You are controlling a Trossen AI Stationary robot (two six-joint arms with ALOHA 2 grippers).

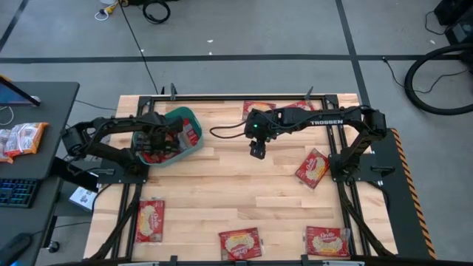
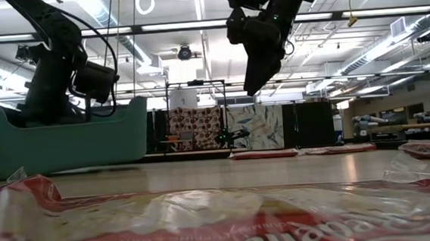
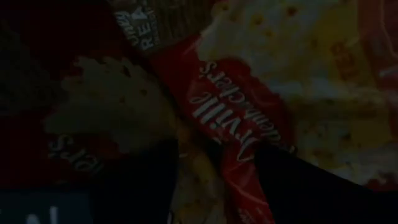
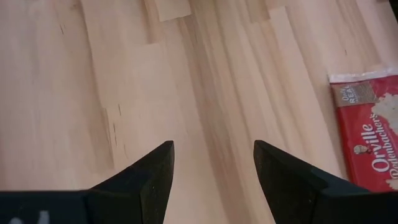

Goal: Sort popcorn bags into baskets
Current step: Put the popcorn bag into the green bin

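Left end effector (image 1: 164,142) down inside the teal basket (image 1: 194,118), fingers (image 3: 143,186) parted right over the red popcorn bags piled in there (image 3: 236,124), not clamped on any of them. Right end effector (image 1: 256,151) hanging up over bare bench (image 1: 222,177) near the middle of the table, spread wide with nothing between the fingers (image 4: 149,180). Loose bags scattered well away from the basket: one (image 1: 312,168) beyond the right end effector, three along the near edge (image 1: 150,220) (image 1: 239,241) (image 1: 327,241), a couple at the far edge (image 1: 258,108).

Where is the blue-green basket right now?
In the high view the basket sits on the table's left side near the far edge, with red popcorn bags inside and the left gripper reaching down into it.
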